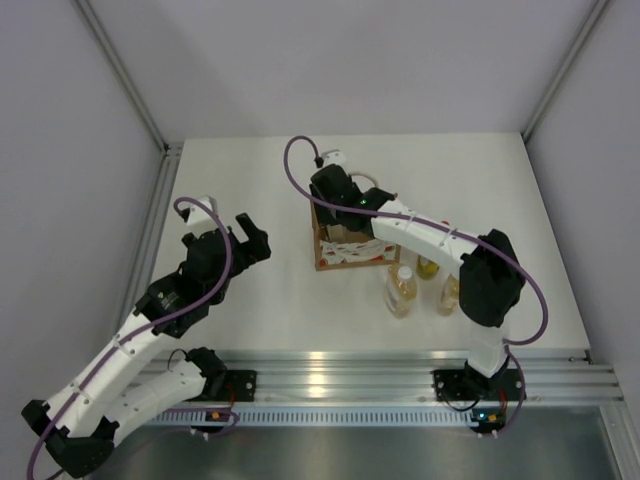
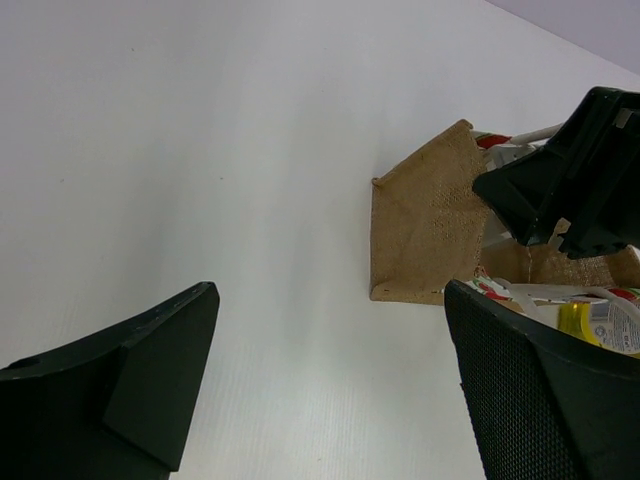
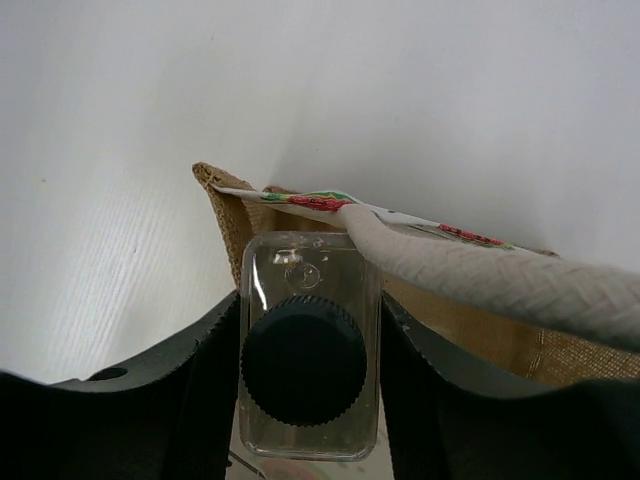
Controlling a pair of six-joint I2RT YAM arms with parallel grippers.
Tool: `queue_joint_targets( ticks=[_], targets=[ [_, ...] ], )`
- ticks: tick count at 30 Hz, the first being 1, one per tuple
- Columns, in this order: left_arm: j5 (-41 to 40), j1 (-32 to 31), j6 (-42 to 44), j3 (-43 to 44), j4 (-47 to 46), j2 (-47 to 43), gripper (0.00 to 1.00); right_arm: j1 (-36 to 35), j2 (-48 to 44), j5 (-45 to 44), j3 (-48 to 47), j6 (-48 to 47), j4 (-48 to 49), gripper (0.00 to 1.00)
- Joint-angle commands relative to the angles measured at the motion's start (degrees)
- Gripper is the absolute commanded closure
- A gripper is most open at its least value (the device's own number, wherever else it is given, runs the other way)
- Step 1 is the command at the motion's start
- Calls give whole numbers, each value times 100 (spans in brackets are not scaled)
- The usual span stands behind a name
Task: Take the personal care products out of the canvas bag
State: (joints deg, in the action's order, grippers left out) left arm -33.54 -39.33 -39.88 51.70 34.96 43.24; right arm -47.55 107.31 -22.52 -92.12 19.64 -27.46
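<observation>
Right fingers (image 3: 190, 400): clamped on squarish bottle (image 3: 310, 280), one each side.
Squarish bottle: clear, dark ribbed cap, at bag's mouth beside white handle (image 3: 480, 280).
Canvas bag (image 1: 345, 262): tan weave, red-marked white panel, mid-table.
Left fingers (image 2: 150, 380): spread wide, over table (image 2: 200, 150).

A: Seeing tan weave on the bag (image 2: 425, 225)?
B: Yes, and noticing red and green printing along its white panel (image 3: 320, 200).
A: Spotting a black ribbed cap (image 3: 303, 372) topping the clear bottle (image 3: 300, 262).
B: Catching yellow liquid glowing in bottles (image 1: 401, 292) on the white table (image 1: 250, 180).
</observation>
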Motion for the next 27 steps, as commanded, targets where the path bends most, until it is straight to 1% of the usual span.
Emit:
queue_joint_targets(
  ticks=[1,6,7,10,14,19,24,27],
  targets=[
    [-109,-13,147,6,11,-97,2,62,-316,-59,-52,75,567,50],
    [-135,-13,156,-11,72,-123,2,88,-465,-33,-61,154,558,43],
    [-144,-13,156,-20,72,-123,2,97,-491,-33,-70,163,558,38],
    [-144,-13,147,-64,64,-141,2,123,-588,2,-87,181,558,36],
    [-127,-13,129,-99,72,-167,2,150,-658,-24,-44,154,567,36],
    [-135,-13,129,-99,81,-255,2,176,-764,-94,220,128,558,38],
    [-135,-13,121,-108,90,-264,2,185,-702,151,378,58,558,39],
    [-153,-13,121,-116,90,-273,2,185,-781,108,563,58,558,40]
  ],
)
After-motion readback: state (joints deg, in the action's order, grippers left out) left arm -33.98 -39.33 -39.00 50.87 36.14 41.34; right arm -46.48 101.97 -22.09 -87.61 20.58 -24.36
